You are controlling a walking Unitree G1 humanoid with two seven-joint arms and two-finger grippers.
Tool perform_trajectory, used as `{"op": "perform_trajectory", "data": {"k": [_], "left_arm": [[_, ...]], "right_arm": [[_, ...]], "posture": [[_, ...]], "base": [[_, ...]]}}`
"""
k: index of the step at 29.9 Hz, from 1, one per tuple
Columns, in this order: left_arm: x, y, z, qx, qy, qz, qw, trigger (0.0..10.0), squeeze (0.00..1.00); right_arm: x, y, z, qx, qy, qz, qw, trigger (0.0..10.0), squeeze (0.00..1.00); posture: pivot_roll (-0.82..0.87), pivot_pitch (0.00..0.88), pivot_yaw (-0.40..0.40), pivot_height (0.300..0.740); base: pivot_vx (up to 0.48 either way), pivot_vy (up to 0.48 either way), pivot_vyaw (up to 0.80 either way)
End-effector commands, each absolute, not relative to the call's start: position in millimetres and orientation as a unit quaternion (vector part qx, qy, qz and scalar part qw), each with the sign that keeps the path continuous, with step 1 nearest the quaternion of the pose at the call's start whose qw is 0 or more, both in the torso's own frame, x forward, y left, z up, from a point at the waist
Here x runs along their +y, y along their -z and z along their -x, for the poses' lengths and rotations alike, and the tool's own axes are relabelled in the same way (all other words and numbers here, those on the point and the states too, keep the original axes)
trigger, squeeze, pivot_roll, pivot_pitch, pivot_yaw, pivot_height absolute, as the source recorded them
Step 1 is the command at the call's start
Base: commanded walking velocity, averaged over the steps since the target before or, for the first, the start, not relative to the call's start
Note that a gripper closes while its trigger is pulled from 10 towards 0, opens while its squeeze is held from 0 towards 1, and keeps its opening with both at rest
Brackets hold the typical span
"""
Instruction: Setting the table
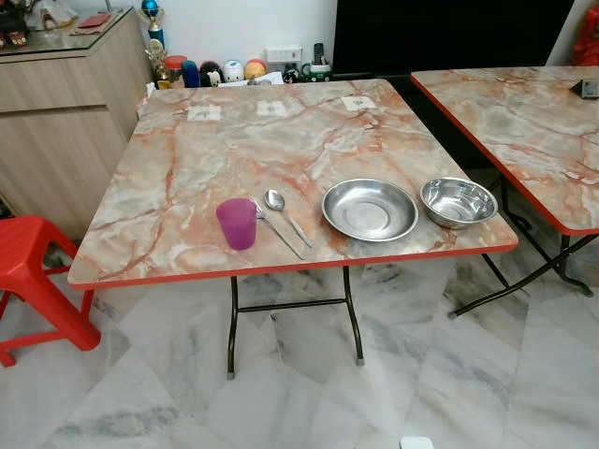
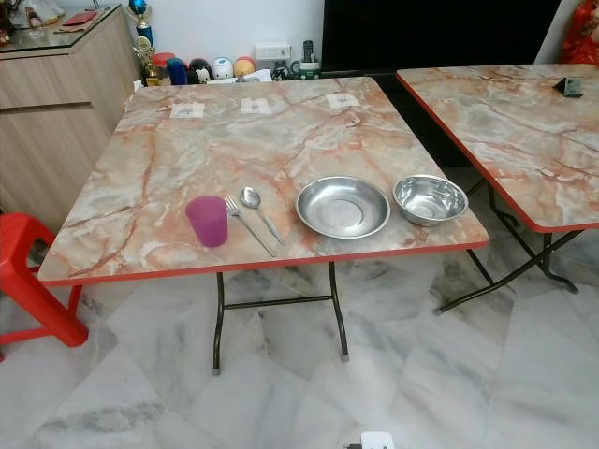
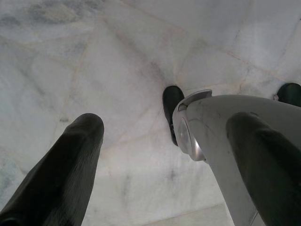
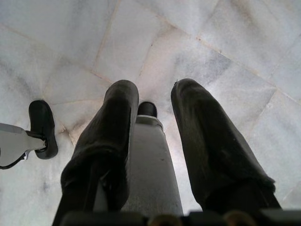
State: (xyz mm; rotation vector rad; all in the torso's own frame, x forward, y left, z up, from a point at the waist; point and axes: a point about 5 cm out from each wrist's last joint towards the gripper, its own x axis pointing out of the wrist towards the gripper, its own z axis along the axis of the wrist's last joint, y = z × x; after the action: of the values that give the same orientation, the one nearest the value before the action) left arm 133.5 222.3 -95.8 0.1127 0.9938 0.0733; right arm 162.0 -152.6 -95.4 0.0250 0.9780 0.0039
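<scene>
**Closing on the bench before any reach**

I am standing back with both arms hanging: left end effector (image 3: 160, 155) spread wide, right end effector (image 4: 155, 136) narrowly parted, both empty. Cup (image 1: 237, 223), fork (image 1: 278, 230), spoon (image 1: 284, 214), plate (image 1: 370, 209) and bowl (image 1: 458, 201) are lining the bench (image 1: 281, 140) near edge. I am judging squaring up first is wisest.

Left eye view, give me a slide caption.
Purple cup, fork, spoon, steel plate and bowl lined along the marble-patterned table's near edge.

We can read no text, brand or number anywhere. Three small white stickers (image 1: 272, 108) lie along the far edge of the table (image 1: 187, 168), but their print is too small for us to make out.
</scene>
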Motion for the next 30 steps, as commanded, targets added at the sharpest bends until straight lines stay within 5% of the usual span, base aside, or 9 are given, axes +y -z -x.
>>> {"op": "perform_trajectory", "data": {"k": [1, 9, 11, 13, 30], "left_arm": [[215.3, 84.4, -171.2, 0.467, -0.014, -0.026, 0.884, 10.0, 0.00], [215.3, 84.4, -171.2, 0.467, -0.014, -0.026, 0.884, 10.0, 0.00], [235.2, 67.9, -188.1, 0.389, -0.042, -0.031, 0.920, 10.0, 0.00], [240.2, 64.8, -190.2, 0.379, -0.045, -0.037, 0.924, 10.0, 0.00], [206.2, 58.2, -214.1, 0.341, -0.015, -0.042, 0.939, 10.0, 0.00]], "right_arm": [[-191.9, 71.0, -204.9, 0.398, 0.068, -0.104, 0.909, 10.0, 0.00], [-191.9, 71.0, -204.9, 0.398, 0.068, -0.104, 0.909, 10.0, 0.00], [-192.3, 71.5, -202.9, 0.387, 0.087, -0.119, 0.910, 10.0, 0.00], [-192.2, 71.3, -203.1, 0.385, 0.089, -0.122, 0.910, 10.0, 0.00], [-193.5, 64.0, -211.4, 0.342, 0.078, -0.131, 0.927, 10.0, 0.00]], "posture": [[0.00, 0.077, 0.005, 0.740], [0.00, 0.077, 0.005, 0.740], [0.00, 0.061, 0.008, 0.740], [0.00, 0.068, 0.008, 0.740], [0.00, 0.099, 0.003, 0.740]], "base": [[0.000, 0.000, 0.00], [0.000, 0.000, 0.00], [0.000, 0.000, 0.00], [0.000, 0.000, 0.00], [0.000, 0.000, 0.00]]}}
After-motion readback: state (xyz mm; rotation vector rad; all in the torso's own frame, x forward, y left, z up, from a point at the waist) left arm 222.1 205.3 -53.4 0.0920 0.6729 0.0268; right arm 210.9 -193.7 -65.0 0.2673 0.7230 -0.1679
